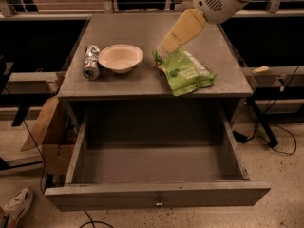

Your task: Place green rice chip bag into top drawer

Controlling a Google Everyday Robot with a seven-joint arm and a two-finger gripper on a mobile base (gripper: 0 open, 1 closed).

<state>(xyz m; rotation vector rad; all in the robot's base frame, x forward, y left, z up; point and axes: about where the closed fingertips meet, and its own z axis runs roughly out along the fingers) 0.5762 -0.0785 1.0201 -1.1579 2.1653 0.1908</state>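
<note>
Nearest: top drawer (156,194) pulled out wide, front panel with 1 small knob (156,204), interior open from above. Behind and above it, the cabinet top (142,82). The green rice chip bag (186,70) lies flat on the right half, close to the front edge and not yet in the drawer. Its long axis runs diagonally, from far-left corner to near-right corner. To its left are 1 pale bowl (120,57), then 1 crushed silver can (91,61), both apart from the bag. Farthest: the gripper (165,47), cream-coloured, slants down from the white arm (216,1) at upper right. Its tip is at the bag's far-left end; height over the foil and contact unclear. Can't tell whether it is apart, together or clamped. Most of the bag lies toward the near-right of the tip. Judgement: the grasp belongs at that far end, then a carry straight toward the camera and down.
</note>
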